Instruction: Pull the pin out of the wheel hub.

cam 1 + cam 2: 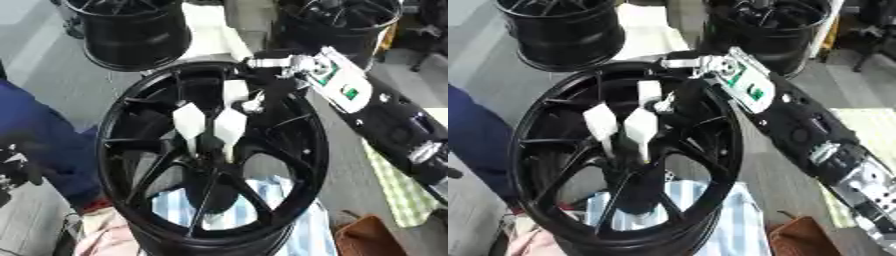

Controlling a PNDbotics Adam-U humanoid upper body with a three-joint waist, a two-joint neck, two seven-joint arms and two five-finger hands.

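At nine o'clock a blue sleeve (pixel 35 135) fills the left edge beside the rim, with the left hand below it. At eleven o'clock a second black wheel (pixel 136 32) stands behind, well apart from the main one.

The wheel hub (pixel 214 150) fills the centre, a black rim lying face up with thin spokes running out from its middle. Three white pins (pixel 190 120) stand up near the hub's centre: two broad white heads side by side and a third just behind them at twelve o'clock. Through the spokes at six o'clock a blue and white striped cloth (pixel 179 207) shows underneath.

At one o'clock a third black wheel (pixel 772 25) stands at the back. The right hand (pixel 677 102) comes down from the two o'clock side over the rim, its dark fingers curled at the rear white pin, touching it. The right arm (pixel 807 130) crosses the rim's right edge, hiding that part of it. At five o'clock a brown bag (pixel 807 237) sits near the rim. The left hand is partly cut off at the left view's left edge.
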